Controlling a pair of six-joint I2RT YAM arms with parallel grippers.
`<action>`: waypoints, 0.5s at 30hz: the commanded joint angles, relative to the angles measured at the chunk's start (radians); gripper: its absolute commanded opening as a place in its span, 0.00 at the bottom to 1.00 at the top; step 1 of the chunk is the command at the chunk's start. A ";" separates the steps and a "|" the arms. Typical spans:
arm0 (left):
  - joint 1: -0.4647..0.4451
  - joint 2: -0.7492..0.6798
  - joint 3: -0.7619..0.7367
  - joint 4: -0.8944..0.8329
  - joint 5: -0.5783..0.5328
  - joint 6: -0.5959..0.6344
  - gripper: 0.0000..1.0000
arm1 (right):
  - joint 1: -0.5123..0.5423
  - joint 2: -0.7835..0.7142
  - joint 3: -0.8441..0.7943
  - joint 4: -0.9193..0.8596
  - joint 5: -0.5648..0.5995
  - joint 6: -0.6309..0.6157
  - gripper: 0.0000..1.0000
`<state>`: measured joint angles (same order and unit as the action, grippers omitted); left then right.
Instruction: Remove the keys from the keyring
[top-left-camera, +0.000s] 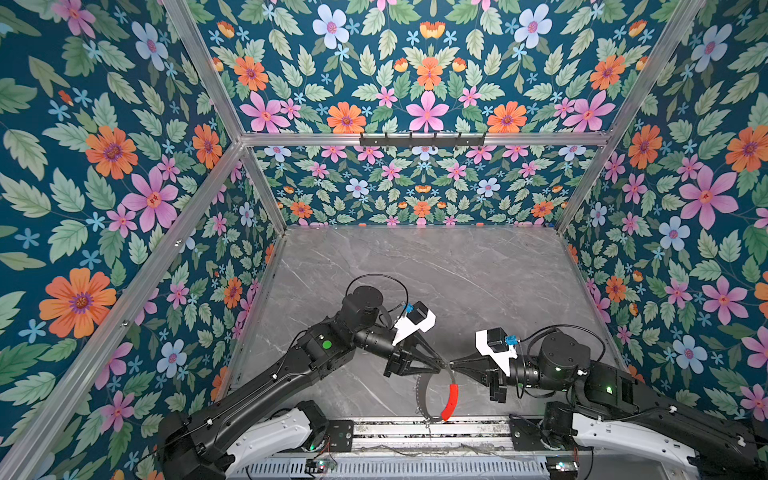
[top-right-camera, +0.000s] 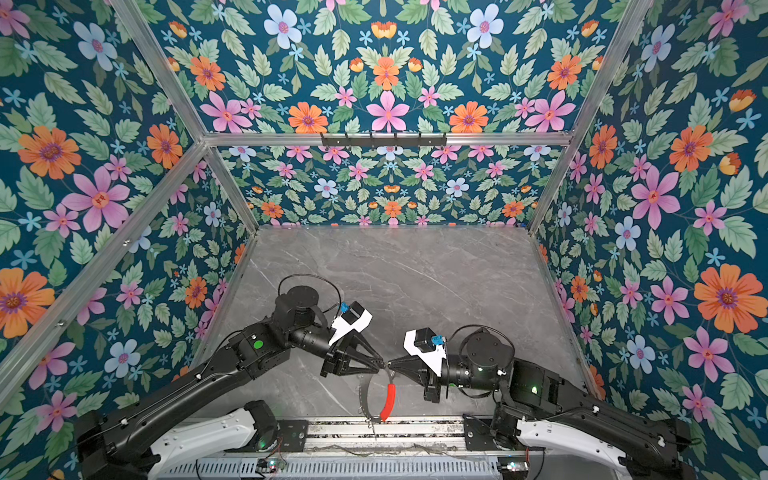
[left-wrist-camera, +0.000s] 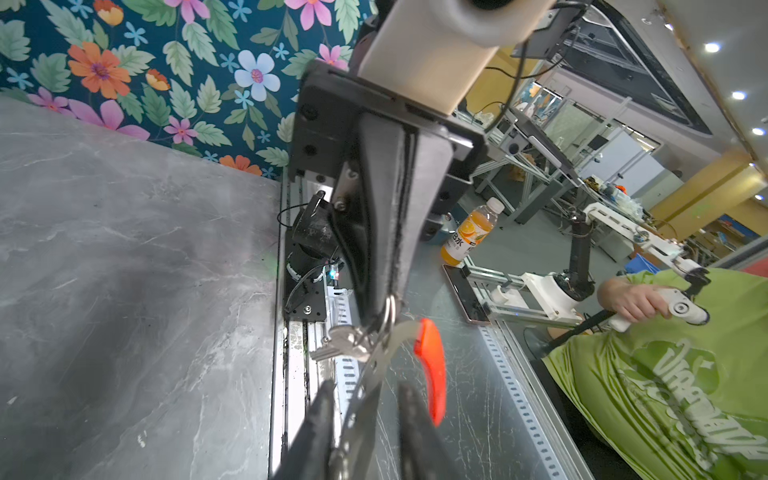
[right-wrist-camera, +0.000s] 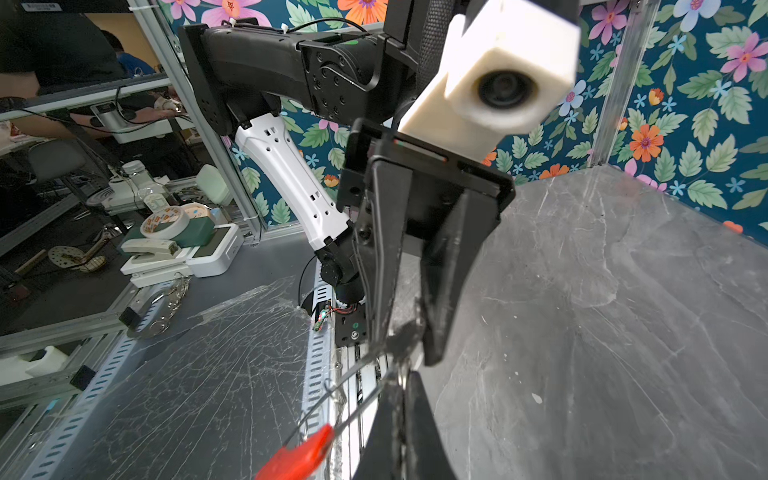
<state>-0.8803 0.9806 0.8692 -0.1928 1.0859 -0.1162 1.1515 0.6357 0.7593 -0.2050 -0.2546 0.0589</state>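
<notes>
Grey metal keyring (top-left-camera: 419, 395) (top-right-camera: 362, 395) held up in the air over the near edge of the marble table (top-left-camera: 457, 270), hanging below the meeting gripper tips in both top views. Red sleeve (top-left-camera: 451, 401) (top-right-camera: 388, 401) on the arc toward the right arm.

Right gripper (top-left-camera: 453, 364) (top-right-camera: 390, 365) pinched tight on the keyring at the top, shown in the left wrist view (left-wrist-camera: 384, 305) with its tips closed where a small split ring (left-wrist-camera: 390, 309) loops. Keys (left-wrist-camera: 340, 343) bunched just beside those tips, silvery, hanging off that ring.

Left gripper (top-left-camera: 442, 365) (top-right-camera: 381, 365) tip to tip with the right one, jaws parted: fingers (left-wrist-camera: 320, 432) standing apart on either side of the hoop's flat band (left-wrist-camera: 374, 374), gripping nothing. Same gap seen from the right wrist (right-wrist-camera: 403, 349).

Beyond the cell, one plastic bottle (left-wrist-camera: 469, 232) standing upright, white cap on, mostly full of orange drink.

Keys too small to pick out in either top view. Blurred in the right wrist view too: only thin wire (right-wrist-camera: 332, 390) and the sleeve (right-wrist-camera: 299, 457), cut off at the frame edge. Hard to tell whether the parted fingers touch the band.
</notes>
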 joint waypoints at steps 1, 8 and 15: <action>0.000 -0.020 -0.001 -0.030 -0.106 0.026 0.45 | -0.002 0.011 0.040 -0.080 0.069 0.019 0.00; -0.001 -0.109 -0.004 -0.047 -0.367 0.031 0.57 | -0.002 0.162 0.247 -0.388 0.163 0.042 0.00; 0.000 -0.161 -0.081 0.143 -0.391 -0.023 0.60 | -0.001 0.335 0.416 -0.602 0.194 0.092 0.00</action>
<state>-0.8806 0.8272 0.8036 -0.1696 0.7193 -0.1101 1.1500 0.9466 1.1408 -0.6922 -0.0856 0.1234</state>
